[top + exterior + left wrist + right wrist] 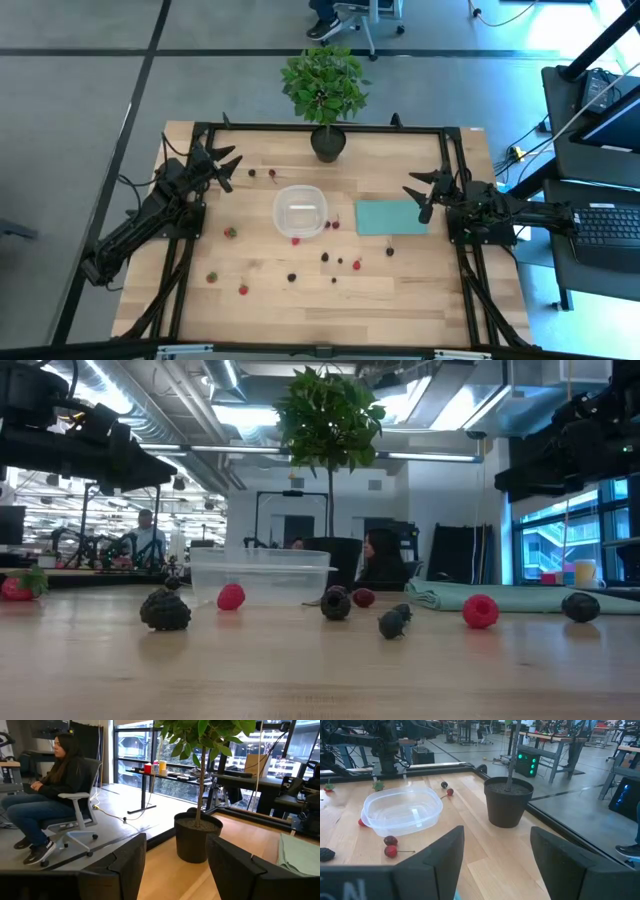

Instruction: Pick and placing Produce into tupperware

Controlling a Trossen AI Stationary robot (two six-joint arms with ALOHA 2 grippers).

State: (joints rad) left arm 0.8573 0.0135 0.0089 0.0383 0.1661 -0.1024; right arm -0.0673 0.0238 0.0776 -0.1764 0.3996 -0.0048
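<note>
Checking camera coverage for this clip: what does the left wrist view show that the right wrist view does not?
Only the left wrist view: a seated person in an office chair, and an edge of the teal sheet.
Only the right wrist view: the empty tupperware, with cherries and other berries scattered on the table around it.
Both: the potted plant, seen between open gripper fingers.

You've got one tupperware (pixel 301 211), one teal sheet (pixel 390 217), one potted plant (pixel 325 95), two arms with a left gripper (pixel 228 167) and a right gripper (pixel 425 193), and about a dozen berries scattered loose, red and dark mixed
</note>
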